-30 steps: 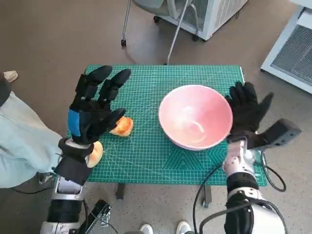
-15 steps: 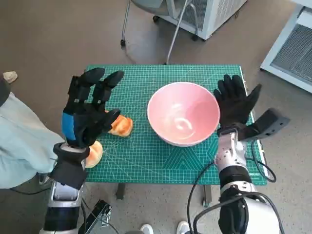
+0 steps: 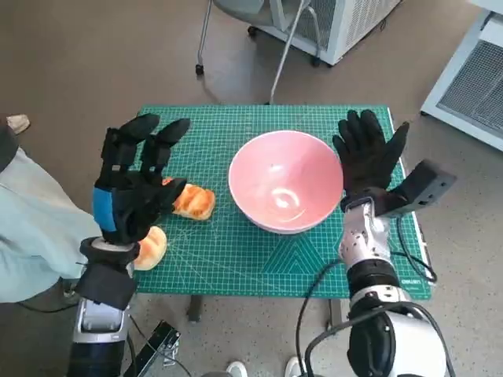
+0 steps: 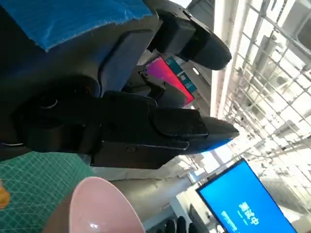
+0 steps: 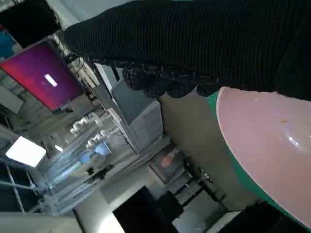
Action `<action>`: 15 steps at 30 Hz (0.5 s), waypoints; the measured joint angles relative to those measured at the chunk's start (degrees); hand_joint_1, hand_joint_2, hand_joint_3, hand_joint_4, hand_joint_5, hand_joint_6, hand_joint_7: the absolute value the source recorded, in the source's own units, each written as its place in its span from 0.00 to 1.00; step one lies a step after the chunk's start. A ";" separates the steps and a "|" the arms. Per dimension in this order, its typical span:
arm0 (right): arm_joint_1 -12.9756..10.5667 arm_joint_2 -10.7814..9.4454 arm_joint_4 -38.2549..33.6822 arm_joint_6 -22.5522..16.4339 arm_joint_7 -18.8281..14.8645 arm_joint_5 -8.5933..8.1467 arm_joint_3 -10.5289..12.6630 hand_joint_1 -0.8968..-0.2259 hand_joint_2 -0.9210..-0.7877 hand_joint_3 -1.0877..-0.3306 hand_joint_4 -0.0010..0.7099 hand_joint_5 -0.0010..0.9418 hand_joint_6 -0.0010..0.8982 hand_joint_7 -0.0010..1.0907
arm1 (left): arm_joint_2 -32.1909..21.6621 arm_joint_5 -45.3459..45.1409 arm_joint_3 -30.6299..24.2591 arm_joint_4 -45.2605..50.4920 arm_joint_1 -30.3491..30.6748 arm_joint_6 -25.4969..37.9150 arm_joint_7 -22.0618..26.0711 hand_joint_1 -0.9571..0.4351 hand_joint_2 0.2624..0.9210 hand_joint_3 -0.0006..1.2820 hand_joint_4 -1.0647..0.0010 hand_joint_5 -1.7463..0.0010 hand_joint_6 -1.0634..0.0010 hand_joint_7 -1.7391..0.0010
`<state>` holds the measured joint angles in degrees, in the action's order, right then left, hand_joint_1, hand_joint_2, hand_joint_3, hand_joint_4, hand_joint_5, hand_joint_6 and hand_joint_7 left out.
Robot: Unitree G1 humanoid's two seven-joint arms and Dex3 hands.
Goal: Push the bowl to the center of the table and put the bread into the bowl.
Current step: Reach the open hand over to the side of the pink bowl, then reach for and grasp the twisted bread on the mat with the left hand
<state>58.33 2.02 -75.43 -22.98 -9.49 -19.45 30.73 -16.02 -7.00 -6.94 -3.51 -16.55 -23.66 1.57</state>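
On our green counter (image 3: pixel 236 259), mid-frame, the pink bowl (image 3: pixel 286 182) sits empty; our right robot hand (image 3: pixel 368 157) presses its rim, fingers spread. Our left robot hand (image 3: pixel 130 188) hovers wide, holding nothing, above the bread (image 3: pixel 193 201) at left.

Pink bowl (image 3: pixel 286 192) upright mid-table (empty), golden bread (image 3: pixel 193 201) beside it

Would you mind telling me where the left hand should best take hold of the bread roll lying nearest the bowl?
Probably across the middle of the bread roll, from above. It lies flat on the green mat, clear of the pink bowl, with its length running across the table. The left hand hovers open well above it.
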 measured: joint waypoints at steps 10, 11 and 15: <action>-0.42 3.94 2.50 -9.61 0.14 6.32 -5.54 0.61 0.00 0.33 0.46 0.04 0.09 0.61 | -6.34 -1.81 -1.21 -1.06 -0.30 0.67 2.22 0.59 0.97 0.09 0.81 0.68 0.82 0.54; -0.53 4.29 2.90 -10.92 0.17 6.99 -6.25 0.60 0.00 0.33 0.47 0.05 0.09 0.61 | -7.08 -2.00 -1.25 -1.38 -0.46 0.76 2.62 0.59 0.97 0.08 0.81 0.70 0.83 0.55; -1.91 5.73 5.70 -17.71 -1.24 10.63 -9.86 0.56 0.00 0.35 0.49 0.05 0.08 0.63 | -11.02 -3.51 -1.04 -2.73 -1.54 1.78 5.35 0.59 0.99 0.05 0.79 0.77 0.83 0.59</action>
<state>56.42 7.76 -69.73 -40.68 -10.72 -8.82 20.87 -27.04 -10.50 -7.97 -6.24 -18.09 -21.88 6.91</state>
